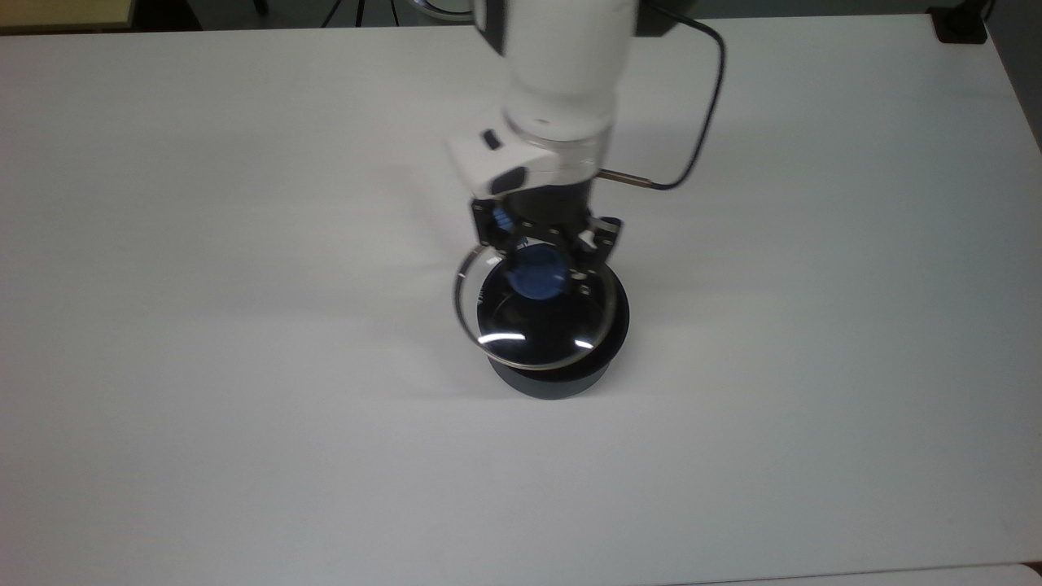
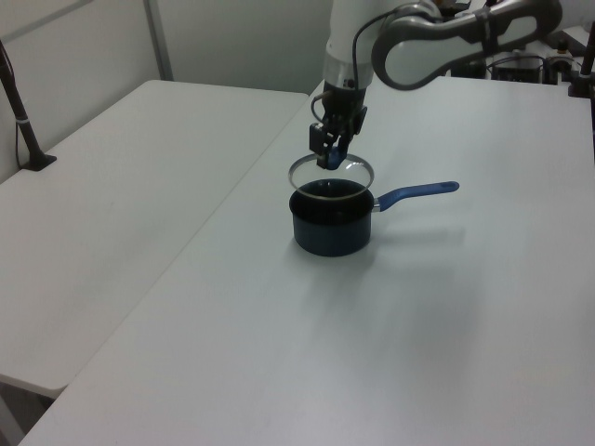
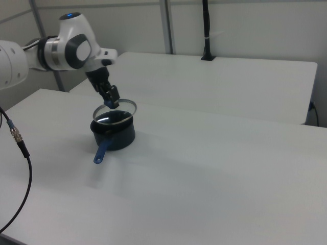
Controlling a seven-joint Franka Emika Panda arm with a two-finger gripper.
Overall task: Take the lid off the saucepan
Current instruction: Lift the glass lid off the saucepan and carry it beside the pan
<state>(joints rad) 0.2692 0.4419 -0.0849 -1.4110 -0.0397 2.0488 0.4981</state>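
The lid (image 1: 529,327), a clear glass disc with a thin metal rim, hangs just above the saucepan (image 1: 562,381) and sits a little toward the top view's left of it. My gripper (image 1: 545,254) is shut on the lid's blue knob (image 1: 536,277). In the left view the lid (image 2: 354,168) floats free over the dark pot (image 2: 331,228), whose blue handle (image 2: 418,192) points to the left view's right. In the right view the gripper (image 3: 110,100) holds the lid (image 3: 116,114) over the saucepan (image 3: 117,137), with the handle (image 3: 102,150) pointing toward the camera.
The pot stands on a wide white table (image 1: 244,366). A dark cable (image 1: 704,114) loops off the wrist. A second white table (image 2: 121,177) adjoins at the left view's left, with a black post (image 2: 20,111) on it.
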